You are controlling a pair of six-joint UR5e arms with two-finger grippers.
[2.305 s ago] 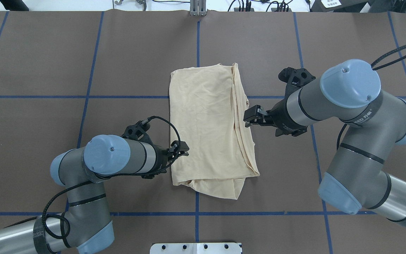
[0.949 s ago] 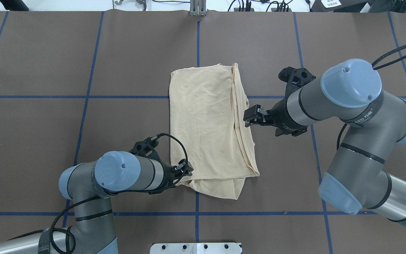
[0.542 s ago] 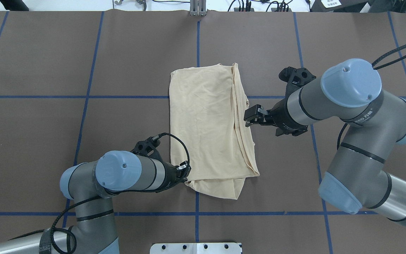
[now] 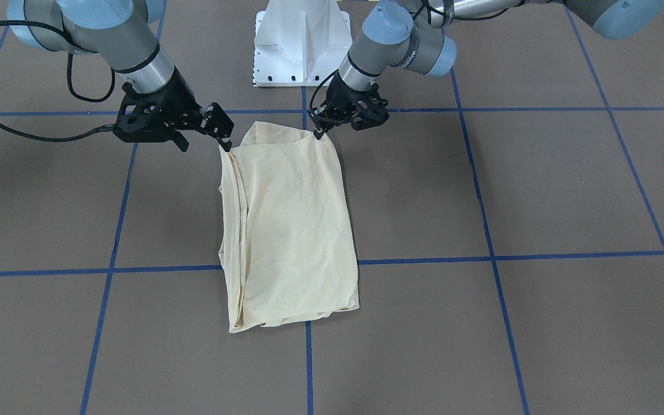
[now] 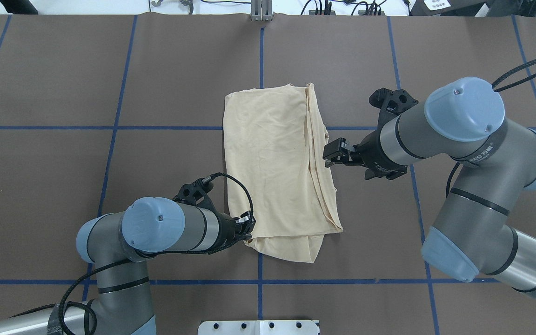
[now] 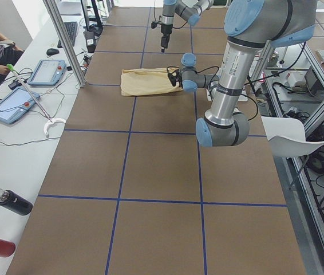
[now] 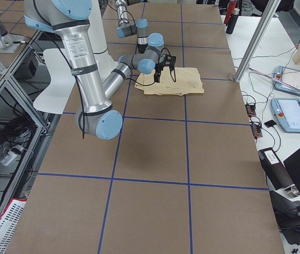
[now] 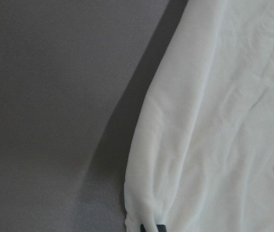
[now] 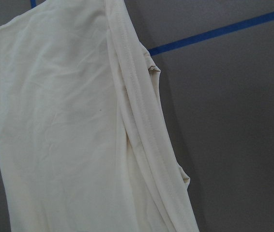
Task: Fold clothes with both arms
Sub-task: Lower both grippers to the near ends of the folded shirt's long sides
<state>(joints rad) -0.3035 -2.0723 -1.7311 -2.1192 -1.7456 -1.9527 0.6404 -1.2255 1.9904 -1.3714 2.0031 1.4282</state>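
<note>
Left pincer (image 4: 316, 134): pinched on a corner of the pale cream-yellow thin-fabric shirt (image 5: 272, 163), apparently for lifting.
Right pincer (image 5: 325, 156): agape, empty, beside its edge.

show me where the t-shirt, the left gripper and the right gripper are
T-shirt (image 5: 268, 158): overhead view, middle of the folded top layer.
Left gripper (image 4: 316, 134): front-facing view, fingertips at the shirt corner near the robot.
Right gripper (image 5: 327, 156): overhead view, between its fingertips, beside the shirt's layered edge.
</note>
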